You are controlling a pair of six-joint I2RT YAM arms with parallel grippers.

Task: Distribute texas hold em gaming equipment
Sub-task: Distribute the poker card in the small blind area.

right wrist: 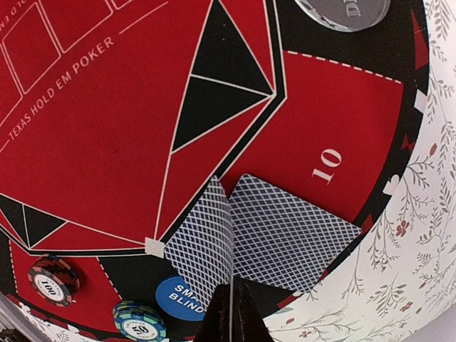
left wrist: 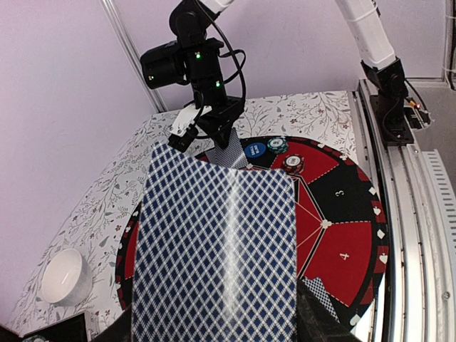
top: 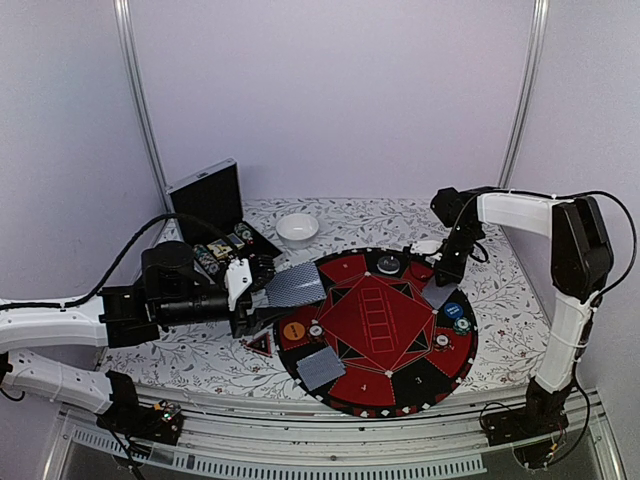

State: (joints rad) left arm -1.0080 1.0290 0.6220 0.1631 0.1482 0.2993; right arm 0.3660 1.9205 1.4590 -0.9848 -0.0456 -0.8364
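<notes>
My left gripper (top: 262,290) is shut on a stack of playing cards (left wrist: 214,249) with blue-checked backs, its dark fingers (left wrist: 320,320) at the stack's sides. It holds them over the left rim of the mat (top: 400,390). My right gripper (right wrist: 230,303) is shut on one playing card (right wrist: 210,242), which stands bowed on edge beside a card lying flat (right wrist: 296,239) on the red "10" sector. Near it are the blue button (right wrist: 174,299) and striped chips (right wrist: 139,322) (right wrist: 53,276). The orange button (top: 293,330) and more cards (top: 320,368) lie at the mat's left front.
The open silver case (top: 215,210) stands at the back left, with a white bowl (top: 297,228) beside it. A grey disc (top: 388,265) sits at the mat's far edge. Floral tablecloth (top: 500,290) surrounds the mat. A small red-and-black triangle (top: 262,345) lies left of the mat.
</notes>
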